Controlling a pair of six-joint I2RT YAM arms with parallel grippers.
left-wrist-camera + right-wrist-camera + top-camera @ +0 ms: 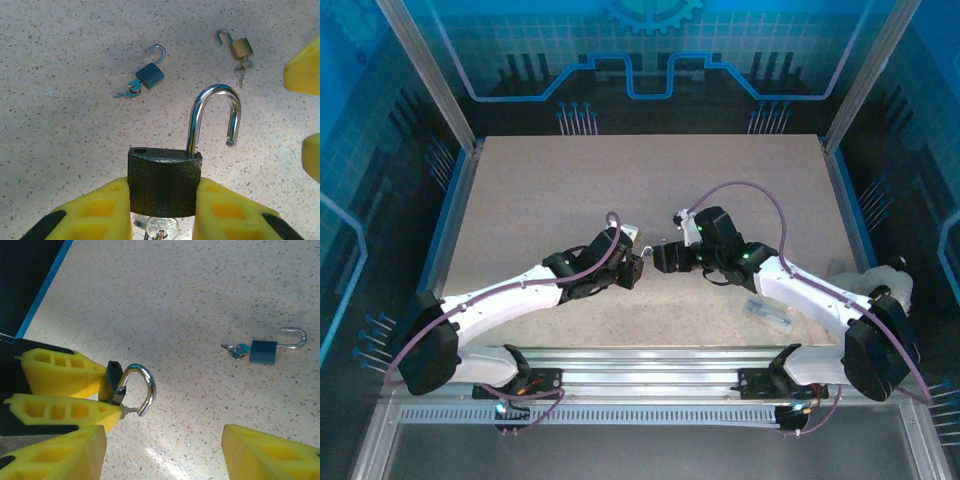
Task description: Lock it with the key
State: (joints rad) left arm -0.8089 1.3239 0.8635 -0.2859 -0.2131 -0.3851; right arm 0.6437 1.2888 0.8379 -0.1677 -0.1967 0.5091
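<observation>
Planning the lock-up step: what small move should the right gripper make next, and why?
Probably ease the open right gripper onto the shackle to swing it over the hole: the left gripper clamps the padlock body, and the shackle's free end points away from it.

Speckled table (60, 60) — blue padlock (150, 76) and brass padlock (241, 47) lie on it.

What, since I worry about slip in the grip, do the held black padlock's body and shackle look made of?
Black padlock body: probably metal under a dark, grainy hammered coating, judging by its speckled texture. Shackle: polished, chrome-like steel, with mirror highlights. Neither material is certain from looks.
</observation>
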